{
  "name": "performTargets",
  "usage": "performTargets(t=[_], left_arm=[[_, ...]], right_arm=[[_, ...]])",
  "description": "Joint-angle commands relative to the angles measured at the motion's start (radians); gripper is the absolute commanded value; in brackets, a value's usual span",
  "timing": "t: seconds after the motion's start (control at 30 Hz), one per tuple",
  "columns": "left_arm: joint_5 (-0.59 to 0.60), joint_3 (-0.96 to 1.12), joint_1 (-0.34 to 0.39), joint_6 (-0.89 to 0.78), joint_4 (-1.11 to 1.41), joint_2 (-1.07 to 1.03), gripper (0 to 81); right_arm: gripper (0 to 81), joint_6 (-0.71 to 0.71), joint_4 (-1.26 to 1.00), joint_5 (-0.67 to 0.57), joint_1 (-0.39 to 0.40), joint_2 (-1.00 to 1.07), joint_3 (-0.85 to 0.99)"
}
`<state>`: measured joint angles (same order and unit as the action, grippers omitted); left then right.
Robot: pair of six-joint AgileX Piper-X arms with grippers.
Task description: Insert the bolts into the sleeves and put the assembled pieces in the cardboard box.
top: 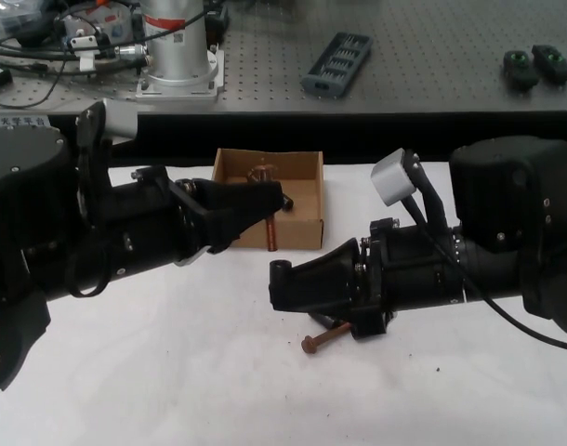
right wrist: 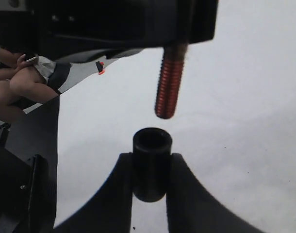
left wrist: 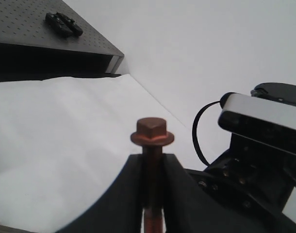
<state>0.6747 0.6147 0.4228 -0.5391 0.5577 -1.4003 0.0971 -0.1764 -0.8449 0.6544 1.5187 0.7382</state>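
My left gripper point(top: 270, 200) point(left wrist: 151, 162) is shut on a copper bolt point(top: 271, 230) point(left wrist: 152, 136), held upright with its hex head up, in front of the cardboard box point(top: 302, 232). My right gripper point(top: 282, 276) point(right wrist: 152, 162) is shut on a black sleeve point(right wrist: 152, 167) with its open bore facing up. The bolt's threaded end point(right wrist: 168, 90) hangs just above the sleeve's mouth with a small gap, slightly off to one side. A second copper bolt point(top: 323, 340) lies loose on the white cloth under the right arm. Copper-coloured parts point(top: 262, 172) lie inside the box.
A dark perforated bench runs along the back, carrying a black ridged block point(top: 337, 63), two small black pieces point(top: 536, 65) and a metal column base point(top: 177, 60) with cables. White cloth point(top: 172, 372) covers the work area in front of the arms.
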Motion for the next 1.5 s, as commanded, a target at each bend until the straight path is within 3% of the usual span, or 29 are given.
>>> performTargets(t=[0.0,1.47], left_arm=[[0.027,0.003,-0.002,0.015,0.013,0.012,0.6],[0.277,0.003,-0.030,-0.081,0.013,0.012,0.6]], right_arm=[[0.1,-0.007,-0.014,-0.042,-0.006,-0.021,0.013],[0.1,-0.003,-0.032,-0.110,-0.006,-0.021,0.013]])
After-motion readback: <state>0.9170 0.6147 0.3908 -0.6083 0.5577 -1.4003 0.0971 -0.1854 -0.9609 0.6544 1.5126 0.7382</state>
